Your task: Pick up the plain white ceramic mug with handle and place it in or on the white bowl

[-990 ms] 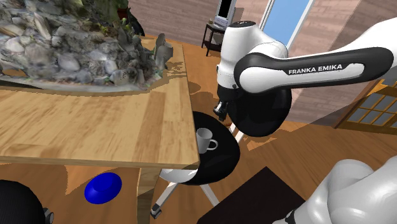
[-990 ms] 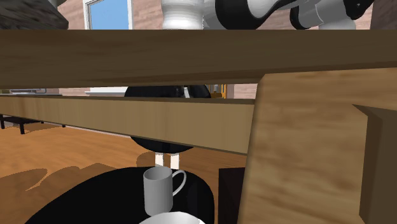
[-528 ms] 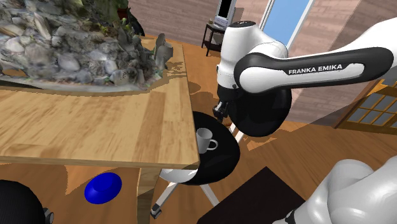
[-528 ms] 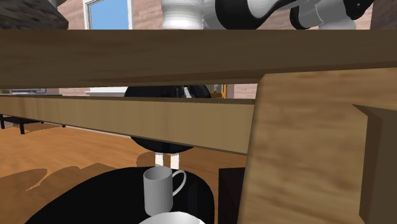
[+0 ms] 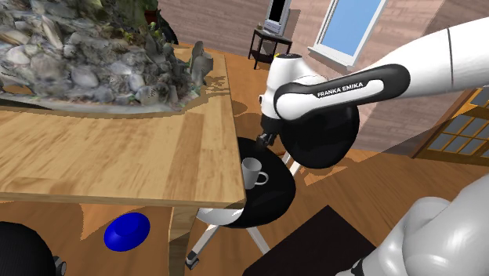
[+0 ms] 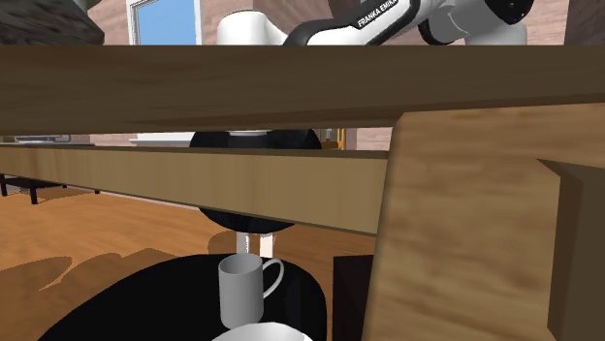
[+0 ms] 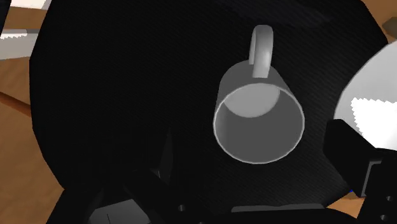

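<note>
The pincer point(image 5: 266, 141) hangs above the mug point(image 7: 257, 118). It is open: the fingers point(image 7: 348, 153) stand apart and hold nothing. The grey-white mug stands upright on a round black chair seat point(image 5: 274, 200) just beside the edge of the wooden tabletop point(image 5: 117, 157). Its handle is on the side away from the fingers. The white bowl point(image 7: 372, 83) lies near the mug on the same seat, not touching it.

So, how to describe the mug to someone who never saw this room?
Find the wooden table with rocks on it. Beside its edge is a round black seat, where the mug stands upright. Unlike the wide bowl next to it, it is tall with a handle.
</note>
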### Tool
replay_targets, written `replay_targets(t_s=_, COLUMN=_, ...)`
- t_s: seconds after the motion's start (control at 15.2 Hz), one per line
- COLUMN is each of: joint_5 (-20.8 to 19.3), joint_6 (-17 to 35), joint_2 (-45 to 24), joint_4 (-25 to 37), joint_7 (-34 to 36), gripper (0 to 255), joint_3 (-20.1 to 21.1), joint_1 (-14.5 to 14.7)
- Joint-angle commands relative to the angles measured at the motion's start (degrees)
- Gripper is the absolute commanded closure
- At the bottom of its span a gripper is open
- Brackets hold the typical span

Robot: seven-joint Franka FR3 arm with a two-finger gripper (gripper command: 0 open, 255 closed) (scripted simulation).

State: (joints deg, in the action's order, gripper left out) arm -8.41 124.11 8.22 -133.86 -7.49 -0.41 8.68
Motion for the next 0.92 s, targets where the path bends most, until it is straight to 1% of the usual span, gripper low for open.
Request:
replay_targets(t_s=0.0, joint_5=2.3, joint_6=3.16, joint_2=-3.86, joint_4=0.78, joint_7=-4.73, gripper=0, joint_3=-1.4, joint_1=-0.35)
replay_targets(t_s=0.26, joint_5=7.6, joint_6=7.4, joint_2=-11.84, joint_4=3.81, joint_7=-13.9, gripper=0, joint_3=-2.89, joint_1=-1.46)
replay_targets(t_s=0.73, joint_5=7.8, joint_6=12.69, joint_2=-15.39, joint_4=2.06, joint_7=-14.05, gripper=0, joint_3=-2.79, joint_1=-1.63)
replay_targets(t_s=0.86, joint_5=7.82, joint_6=13.13, joint_2=-15.7, joint_4=1.94, joint_7=-14.06, gripper=0, joint_3=-2.79, joint_1=-1.64)
